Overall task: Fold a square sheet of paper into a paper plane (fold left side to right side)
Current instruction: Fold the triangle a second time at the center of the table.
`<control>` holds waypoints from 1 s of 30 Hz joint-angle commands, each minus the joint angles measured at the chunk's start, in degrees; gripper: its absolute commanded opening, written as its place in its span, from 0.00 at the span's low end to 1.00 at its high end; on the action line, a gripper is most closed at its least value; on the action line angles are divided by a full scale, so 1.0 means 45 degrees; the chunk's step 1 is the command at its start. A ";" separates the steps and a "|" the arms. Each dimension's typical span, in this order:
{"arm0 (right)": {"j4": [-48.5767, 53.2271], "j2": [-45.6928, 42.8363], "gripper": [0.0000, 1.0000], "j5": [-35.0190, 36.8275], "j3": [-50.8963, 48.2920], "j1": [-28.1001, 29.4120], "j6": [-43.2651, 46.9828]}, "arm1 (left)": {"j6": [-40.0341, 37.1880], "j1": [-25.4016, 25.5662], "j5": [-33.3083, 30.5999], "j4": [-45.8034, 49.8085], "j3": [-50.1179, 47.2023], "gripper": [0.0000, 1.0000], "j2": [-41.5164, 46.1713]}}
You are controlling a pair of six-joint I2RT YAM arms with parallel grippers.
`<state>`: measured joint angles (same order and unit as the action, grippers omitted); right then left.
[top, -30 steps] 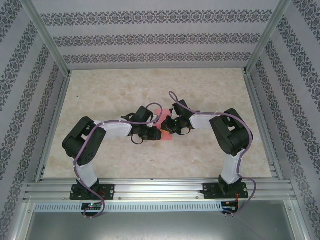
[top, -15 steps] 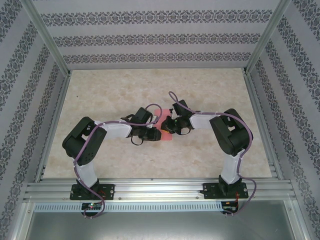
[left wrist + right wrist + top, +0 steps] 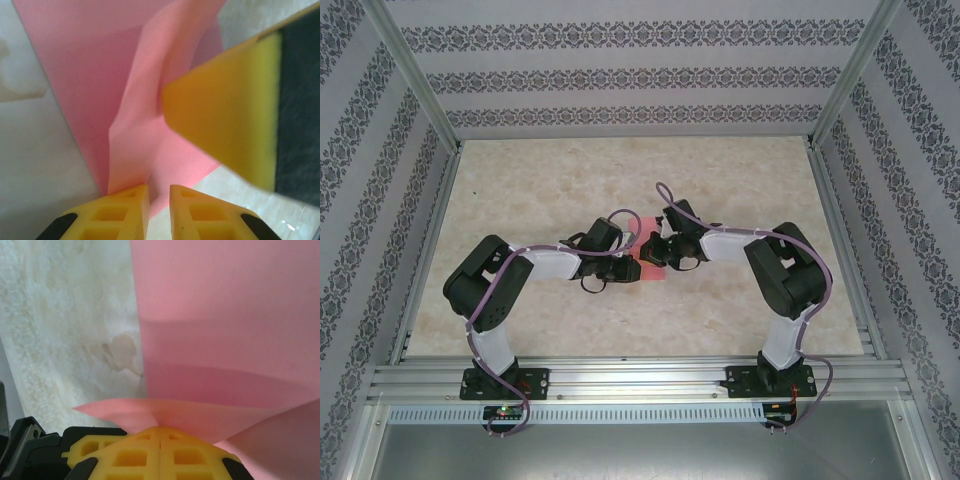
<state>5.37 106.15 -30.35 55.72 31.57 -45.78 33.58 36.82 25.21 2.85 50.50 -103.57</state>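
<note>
We count one square sheet of paper (image 3: pixel 652 272), pink-red, lying on the pale marbled table (image 3: pixel 740 180) a little below the centre of the overhead frame. Two arms reach in over it, the left arm (image 3: pixel 535 262) from the lower left and the right arm (image 3: pixel 765 255) from the lower right. Their wrists meet above the sheet and cover much of it. Each arm carries one purple cable (image 3: pixel 665 190).

In the left wrist view, the left gripper (image 3: pixel 159 195) shows its two yellow fingertips at the bottom edge of the frame, a narrow slit apart, with pink showing through the slit. One raised flap of the sheet runs from the top centre down to the tip of the finger on the left of the frame. We cannot tell whether either tip actually grips it. A third yellow piece, large and blurred with a dark backing, comes in from the right edge. It is one finger (image 3: pixel 225 115) of the other gripper, close over the paper.

In the right wrist view, the right gripper (image 3: pixel 160 432) has its two yellow fingers pressed together at the bottom centre, with a single seam between them. They pinch a lifted edge of the sheet, which spreads to either side of the tips as a low ridge. Beyond it the paper fills the upper right, with one straight edge running down the frame and bare table to its left.
</note>
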 commanded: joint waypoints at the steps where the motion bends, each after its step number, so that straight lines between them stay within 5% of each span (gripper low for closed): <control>1: -0.0340 0.0170 0.05 -0.0093 -0.0171 0.0209 -0.0333 | 0.0110 0.0119 -0.0285 0.0391 -0.0417 0.20 -0.0588; 30: 0.1900 0.1075 0.06 0.2270 0.1020 -0.0284 0.1732 | 0.0120 0.0120 -0.0666 0.0360 -0.0878 0.16 -0.0725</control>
<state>11.66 109.30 -26.57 59.31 32.36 -40.47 33.65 36.82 24.82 0.78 49.36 -103.61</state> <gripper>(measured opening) 0.064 0.161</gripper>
